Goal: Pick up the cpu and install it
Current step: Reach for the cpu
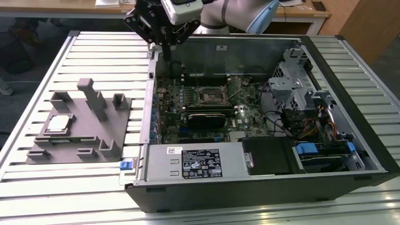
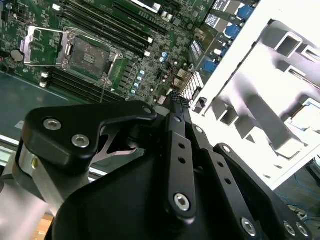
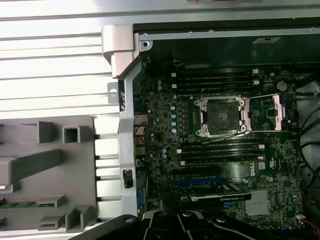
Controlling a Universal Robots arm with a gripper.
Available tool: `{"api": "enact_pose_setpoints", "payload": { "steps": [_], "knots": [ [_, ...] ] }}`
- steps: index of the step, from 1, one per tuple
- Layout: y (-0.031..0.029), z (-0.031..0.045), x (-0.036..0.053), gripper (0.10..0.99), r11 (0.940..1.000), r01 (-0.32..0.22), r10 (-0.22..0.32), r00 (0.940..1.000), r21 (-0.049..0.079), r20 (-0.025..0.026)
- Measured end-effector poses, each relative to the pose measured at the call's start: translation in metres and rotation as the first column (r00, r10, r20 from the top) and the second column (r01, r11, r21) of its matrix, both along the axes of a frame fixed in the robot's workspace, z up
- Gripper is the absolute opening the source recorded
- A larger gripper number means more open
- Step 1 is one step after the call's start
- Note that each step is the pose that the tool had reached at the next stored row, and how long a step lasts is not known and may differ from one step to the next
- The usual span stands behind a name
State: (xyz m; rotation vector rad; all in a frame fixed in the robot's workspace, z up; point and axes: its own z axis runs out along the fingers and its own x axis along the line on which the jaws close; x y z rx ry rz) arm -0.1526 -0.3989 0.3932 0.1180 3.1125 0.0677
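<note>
The cpu (image 1: 58,123) is a small silvery-white square lying flat in a pocket of the grey tray (image 1: 75,140), on the exterior view's left. My gripper (image 1: 164,45) hangs high over the far left corner of the open computer case (image 1: 262,187), well away from the cpu. Its black fingers (image 2: 176,130) meet at their tips, shut on nothing. The motherboard's cpu socket (image 1: 209,96) (image 3: 220,115) (image 2: 87,52) is a black square frame with its metal load plate (image 3: 277,107) swung open, and nothing sits in it.
The case lies on its side on a slatted metal table (image 1: 93,51). Its metal wall (image 3: 125,145) stands between tray and motherboard. Upright posts (image 1: 93,98) rise from the tray. A green memory stick (image 3: 15,204) lies in the tray. Drive cages and cables (image 1: 306,108) fill the case's right.
</note>
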Motion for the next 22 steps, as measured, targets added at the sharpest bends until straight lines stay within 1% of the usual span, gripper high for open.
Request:
{"api": "enact_pose_setpoints", "payload": {
  "steps": [22],
  "knots": [
    [0.0, -0.0002, -0.0125, 0.106, 1.0, 0.0, 0.0, 1.0, 0.0, 0.0]
  ]
}}
